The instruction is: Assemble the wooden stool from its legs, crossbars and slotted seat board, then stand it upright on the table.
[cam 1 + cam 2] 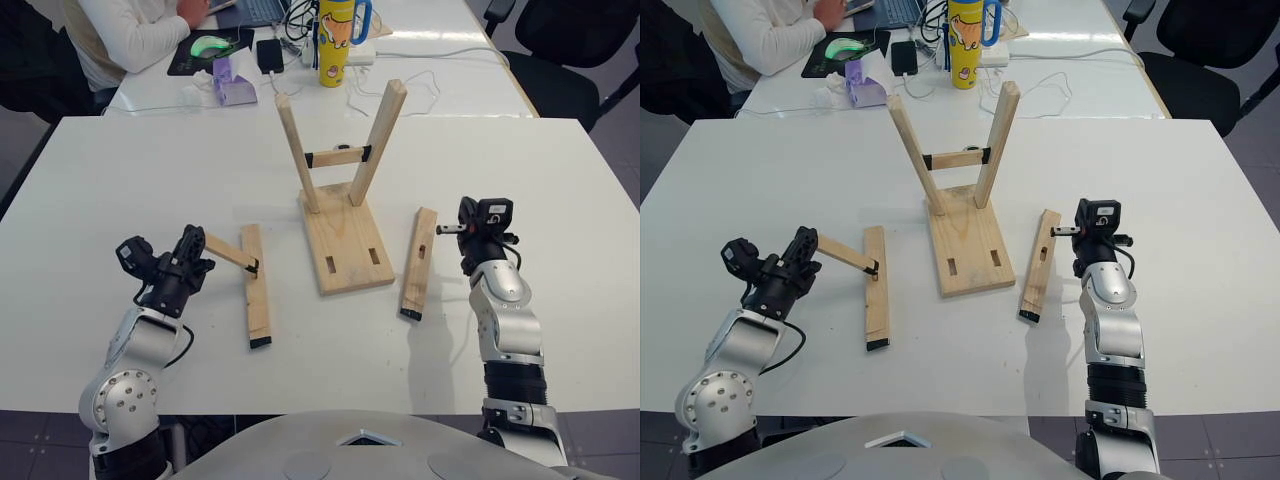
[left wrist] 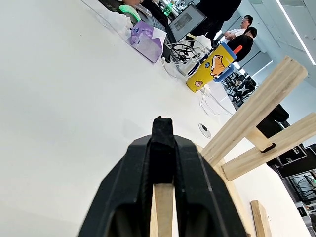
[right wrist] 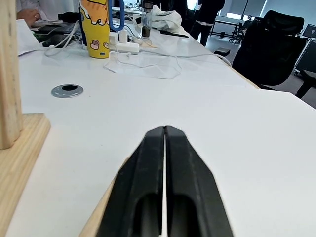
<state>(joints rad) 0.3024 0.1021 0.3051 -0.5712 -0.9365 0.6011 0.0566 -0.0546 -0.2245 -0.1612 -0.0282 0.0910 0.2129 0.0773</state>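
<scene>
Left eye view checked: judged about half built. Noted smooth white worktop [image 1: 120,180] carrying pale-wood slotted seat board [image 1: 345,250], flat at centre, far legs [image 1: 298,150] and far crossbar [image 1: 338,157] already fitted. Found left leg [image 1: 256,285] with left crossbar [image 1: 228,250] attached, and bare right leg [image 1: 420,262], lying loose either side. Recorded left end effector [image 1: 203,248] clamped on left crossbar; right end effector [image 3: 164,136] closed, beside right leg.

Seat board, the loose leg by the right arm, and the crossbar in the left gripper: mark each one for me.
seat board [image 1: 350,250], left eye view, bare face between the slots.
loose leg [image 1: 417,275], left eye view, mid-length of its top face.
crossbar [image 1: 228,252], left eye view, middle of the bar.
</scene>
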